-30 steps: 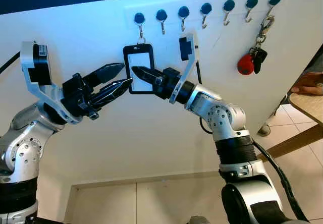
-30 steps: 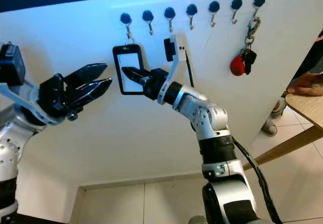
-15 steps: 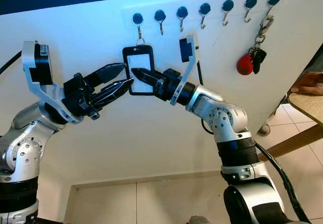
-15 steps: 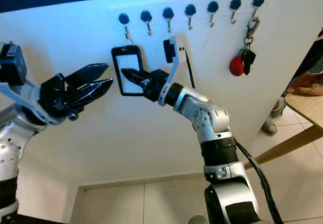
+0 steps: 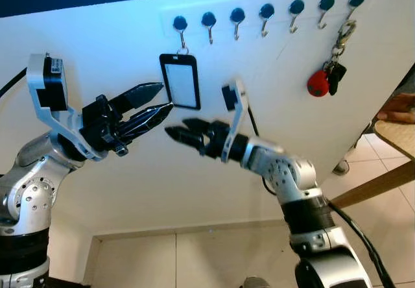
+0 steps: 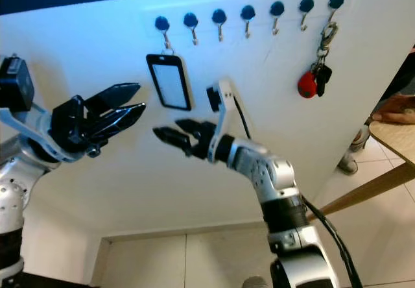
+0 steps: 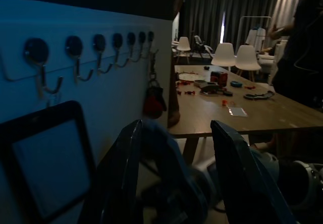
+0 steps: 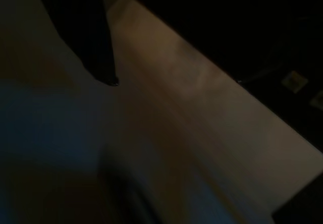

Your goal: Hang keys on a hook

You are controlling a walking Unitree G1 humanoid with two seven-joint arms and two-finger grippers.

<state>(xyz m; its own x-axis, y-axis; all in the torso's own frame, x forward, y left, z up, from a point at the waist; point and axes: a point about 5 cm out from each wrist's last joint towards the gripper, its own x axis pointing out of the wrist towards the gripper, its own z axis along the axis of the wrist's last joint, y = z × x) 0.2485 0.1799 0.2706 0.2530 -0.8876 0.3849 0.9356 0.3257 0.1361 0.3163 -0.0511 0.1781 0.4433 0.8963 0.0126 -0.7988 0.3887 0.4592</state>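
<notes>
While the black-framed card holder (image 5: 181,80) hung from the leftmost of seven hooks (image 5: 179,26) on the white board (image 5: 97,48), the right claw (image 5: 185,132) sat just below it, fingers apart and holding nothing, and the left claw (image 5: 155,100), also parted and empty, pointed at its lower left edge. One key bunch with a red fob (image 5: 326,79) hung on the rightmost hook. From the left wrist, the holder (image 7: 48,166) lay just beside the fingers (image 7: 128,173); a bench (image 7: 227,108) carried small clutter.

Wood table (image 5: 397,132), white chairs (image 7: 236,57).
</notes>
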